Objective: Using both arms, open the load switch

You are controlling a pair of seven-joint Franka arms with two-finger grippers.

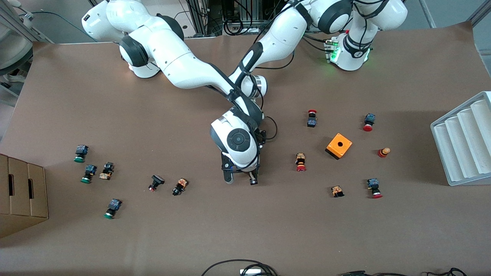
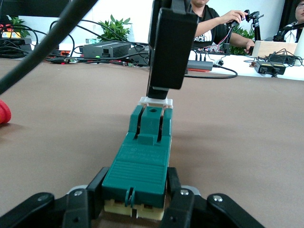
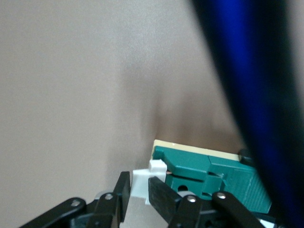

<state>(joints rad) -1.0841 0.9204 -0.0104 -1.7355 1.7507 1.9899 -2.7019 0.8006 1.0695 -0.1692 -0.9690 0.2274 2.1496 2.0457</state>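
Your load switch (image 2: 142, 164) lies flat on the brown table (image 1: 245, 230) near its middle, under both wrists, with the orange box (image 1: 339, 145) off at about three o'clock in the front view. Your left gripper (image 2: 135, 209) is clamped about half open on the switch's green body at one end. Your right gripper (image 3: 137, 194) pinches the white tab (image 3: 142, 183) at the other end, fingers close together.

both arms (image 1: 230, 96) crowd over the load switch (image 2: 142, 164); bare table (image 1: 245, 230) surrounds it.
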